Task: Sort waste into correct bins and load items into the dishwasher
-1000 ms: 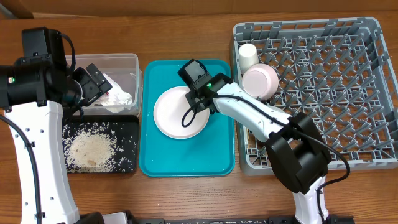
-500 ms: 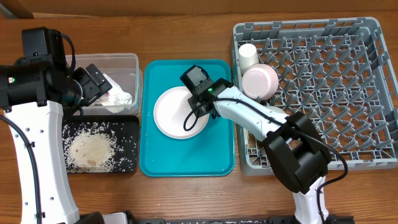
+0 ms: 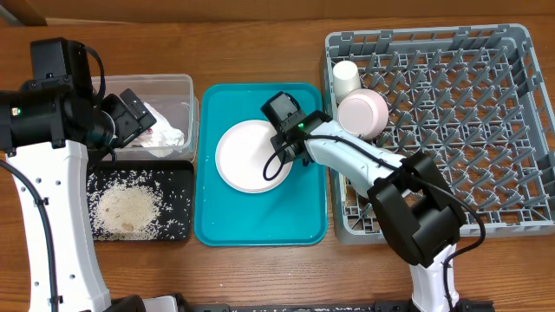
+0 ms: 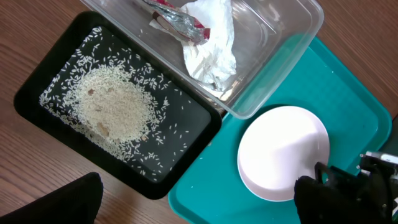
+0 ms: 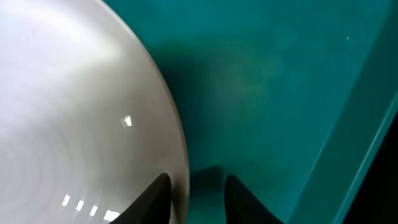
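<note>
counter (image 3: pixel 260 52): wood, carries everything I see.
dish rack (image 3: pixel 434 33): grey, pegged, at the right of the counter.
teal tray (image 3: pixel 260 225): centre, between the rack and the two bins.
clear tub (image 3: pixel 186 82): far left, just behind the black tray.
black tray (image 3: pixel 182 227): front left, touching the tub's near side.
plate (image 3: pixel 247 156): pale and round, lying flat in the teal tray, toward its back half.
right gripper (image 5: pixel 196 199): low at the plate's right edge. Fingers a little apart with the rim in the gap between them; I can't tell whether they touch it.
left gripper (image 3: pixel 130 117): over the clear tub, fingers spread wide, holding nothing.
pink bowl (image 3: pixel 362 111): in the rack's back-left area, tilted against the pegs.
white cup (image 3: pixel 346 78): in the rack, just behind the bowl.
napkin (image 3: pixel 169 137): crumpled, inside the clear tub.
red wrapper (image 4: pixel 177 18): in the tub, touching the napkin.
rice (image 3: pixel 128 211): heaped in the black tray, with loose grains scattered round the heap.
</note>
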Tool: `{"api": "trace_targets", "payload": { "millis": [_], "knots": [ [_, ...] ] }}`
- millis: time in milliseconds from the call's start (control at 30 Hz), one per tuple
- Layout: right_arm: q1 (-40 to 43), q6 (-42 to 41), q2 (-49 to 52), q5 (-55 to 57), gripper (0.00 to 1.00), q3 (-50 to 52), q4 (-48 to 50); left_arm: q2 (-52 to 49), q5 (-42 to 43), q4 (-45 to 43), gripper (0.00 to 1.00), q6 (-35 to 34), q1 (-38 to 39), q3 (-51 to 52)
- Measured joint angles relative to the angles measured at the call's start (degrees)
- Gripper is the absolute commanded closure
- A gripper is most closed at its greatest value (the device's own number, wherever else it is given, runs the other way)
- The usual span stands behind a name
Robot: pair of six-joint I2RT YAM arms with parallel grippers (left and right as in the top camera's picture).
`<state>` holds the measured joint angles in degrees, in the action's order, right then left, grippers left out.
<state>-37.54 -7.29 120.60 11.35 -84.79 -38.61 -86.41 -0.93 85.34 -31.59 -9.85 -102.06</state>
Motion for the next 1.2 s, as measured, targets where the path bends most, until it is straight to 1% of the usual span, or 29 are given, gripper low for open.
{"api": "trace_targets", "payload": {
  "millis": [400,433,500,700,733,800,933,1133,1167,1200],
  "knots": [
    [0.0,0.0,0.0,-2.2,0.72,0.4,0.4,0.0,0.0,0.0,0.00,0.0,0.0,0.0],
    [0.0,0.0,0.0,-2.6,0.76,0.4,0.4,0.0,0.0,0.0,0.00,0.0,0.0,0.0],
    [0.0,-0.1,0.0,-3.5,0.77,0.4,0.4,0.0,0.0,0.0,0.00,0.0,0.0,0.0],
    [0.0,-0.2,0.0,-4.5,0.76,0.4,0.0,0.0,0.0,0.0,0.00,0.0,0.0,0.0],
    [0.0,-0.1,0.0,-4.8,0.73,0.4,-0.1,0.0,0.0,0.0,0.00,0.0,0.0,0.0],
    [0.0,-0.2,0.0,-5.5,0.73,0.4,-0.1,0.0,0.0,0.0,0.00,0.0,0.0,0.0],
    [0.0,-0.1,0.0,-6.9,0.74,0.4,-0.5,0.0,0.0,0.0,0.00,0.0,0.0,0.0],
    [0.0,-0.2,0.0,-7.7,0.90,0.4,-0.5,0.0,0.0,0.0,0.00,0.0,0.0,0.0],
    [0.0,-0.1,0.0,-7.8,0.96,0.4,-0.3,0.0,0.0,0.0,0.00,0.0,0.0,0.0],
    [0.0,-0.1,0.0,-8.1,0.96,0.4,-0.2,0.0,0.0,0.0,0.00,0.0,0.0,0.0]
  ]
}}
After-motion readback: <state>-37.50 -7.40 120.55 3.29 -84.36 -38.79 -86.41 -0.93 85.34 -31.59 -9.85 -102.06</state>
